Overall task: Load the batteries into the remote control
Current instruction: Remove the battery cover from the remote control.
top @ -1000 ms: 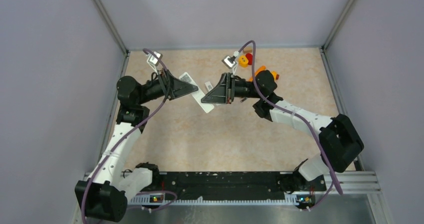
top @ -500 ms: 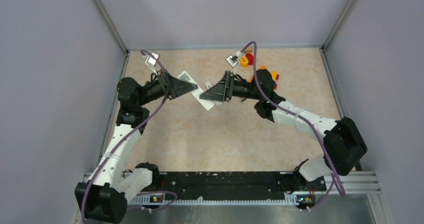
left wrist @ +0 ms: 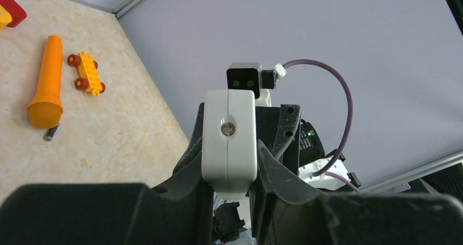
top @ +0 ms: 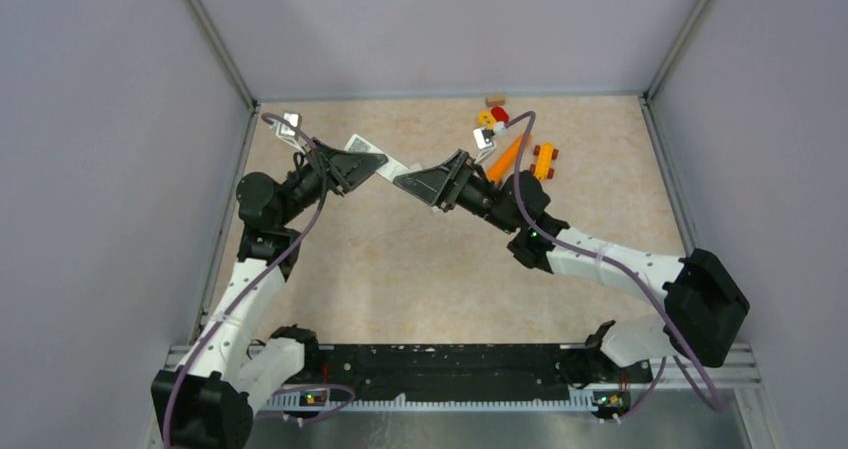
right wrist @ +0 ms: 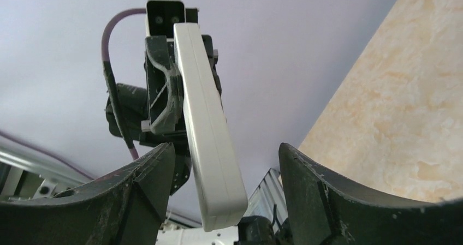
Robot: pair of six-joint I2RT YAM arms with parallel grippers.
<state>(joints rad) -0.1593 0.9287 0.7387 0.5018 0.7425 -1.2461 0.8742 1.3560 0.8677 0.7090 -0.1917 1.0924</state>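
1. White remote control [right wrist: 207, 119] is hanging in the air between the arms, with the left gripper [left wrist: 230, 157] clamping one end.
2. Right gripper [right wrist: 224, 152] is straddling the other end, jaws apart and touching nothing.
3. One battery [left wrist: 51, 132] is lying on the table [top: 400, 279] beside the toy microphone [left wrist: 45, 81]. I'd judge loading is barely starting, with at least this cell waiting.
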